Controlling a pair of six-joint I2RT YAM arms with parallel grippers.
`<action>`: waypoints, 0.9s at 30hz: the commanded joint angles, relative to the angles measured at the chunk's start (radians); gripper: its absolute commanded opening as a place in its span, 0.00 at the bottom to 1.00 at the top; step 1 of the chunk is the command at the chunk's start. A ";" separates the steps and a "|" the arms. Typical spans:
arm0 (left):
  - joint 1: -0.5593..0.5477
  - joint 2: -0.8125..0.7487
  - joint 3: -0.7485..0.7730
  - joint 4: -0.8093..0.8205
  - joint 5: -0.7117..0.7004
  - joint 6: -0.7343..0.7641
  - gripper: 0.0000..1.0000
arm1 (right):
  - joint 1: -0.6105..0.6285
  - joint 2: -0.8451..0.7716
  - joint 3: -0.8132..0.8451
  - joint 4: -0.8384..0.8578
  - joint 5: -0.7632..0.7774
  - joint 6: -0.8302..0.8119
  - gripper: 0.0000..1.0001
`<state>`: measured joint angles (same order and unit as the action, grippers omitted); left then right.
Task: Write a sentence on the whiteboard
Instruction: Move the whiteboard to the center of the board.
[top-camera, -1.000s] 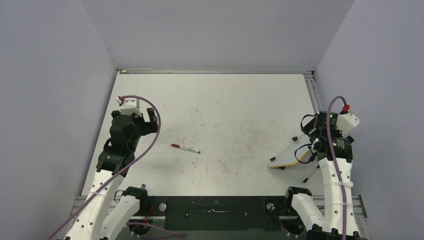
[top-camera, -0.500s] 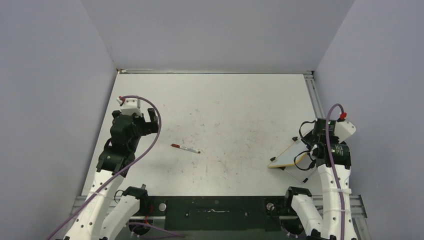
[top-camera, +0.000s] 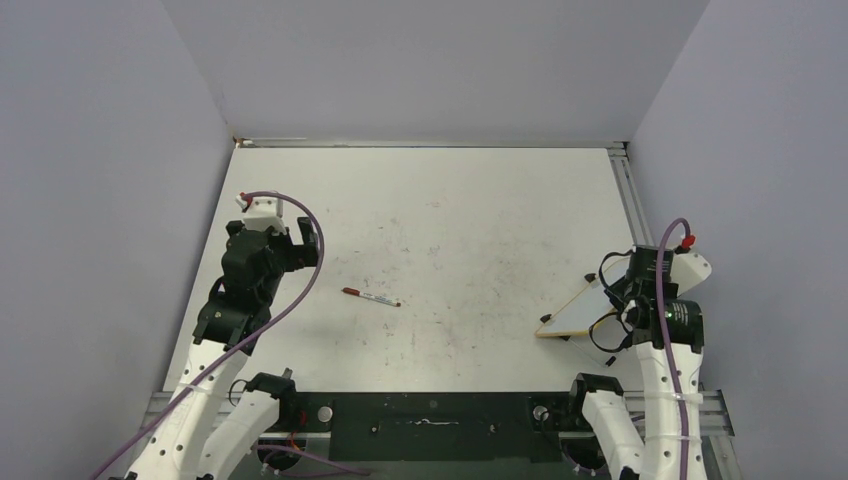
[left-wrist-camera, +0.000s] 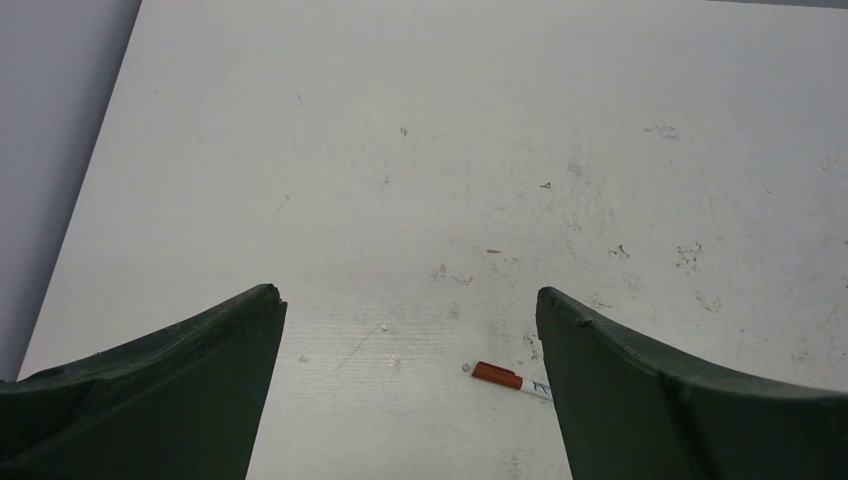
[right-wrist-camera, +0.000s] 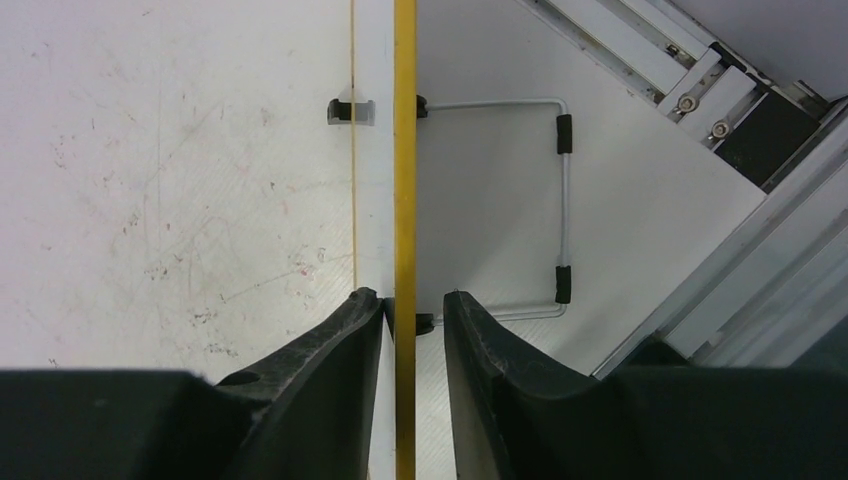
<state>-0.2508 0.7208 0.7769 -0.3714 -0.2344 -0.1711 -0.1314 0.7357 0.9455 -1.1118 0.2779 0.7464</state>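
Note:
The whiteboard (top-camera: 573, 313) stands tilted on a wire stand (right-wrist-camera: 563, 210) at the table's right edge. In the right wrist view I see it edge-on, its yellow rim (right-wrist-camera: 404, 150) running straight up the frame. My right gripper (right-wrist-camera: 412, 296) straddles that rim from above. Its jaws are narrowed around the rim, and a thin gap still shows on the right side. In the top view this gripper (top-camera: 622, 300) sits at the board's upper edge. The sentence is out of view. My left gripper (left-wrist-camera: 410, 295) hangs wide open over the left of the table (top-camera: 300, 243), holding nothing.
A red-capped white marker (top-camera: 371, 296) lies left of the table's centre, also seen low between the left fingers (left-wrist-camera: 500, 377). A metal rail (top-camera: 628, 195) runs along the right table edge, close behind the stand. Grey walls enclose three sides.
The right gripper has come down and toward me onto the whiteboard's rim, and its jaws have narrowed from wide open. The left arm, marker and board have not moved.

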 joint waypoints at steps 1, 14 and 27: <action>-0.008 -0.012 0.010 0.014 -0.014 0.010 0.96 | -0.007 -0.024 -0.032 -0.019 -0.046 -0.005 0.28; -0.011 -0.013 0.010 0.011 -0.017 0.010 0.96 | -0.007 -0.035 -0.086 0.071 -0.242 -0.106 0.05; -0.010 -0.011 0.010 0.011 -0.019 0.010 0.96 | -0.006 -0.043 -0.148 0.182 -0.509 -0.192 0.05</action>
<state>-0.2558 0.7185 0.7769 -0.3717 -0.2394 -0.1711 -0.1436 0.6952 0.8398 -0.9482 -0.0544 0.6037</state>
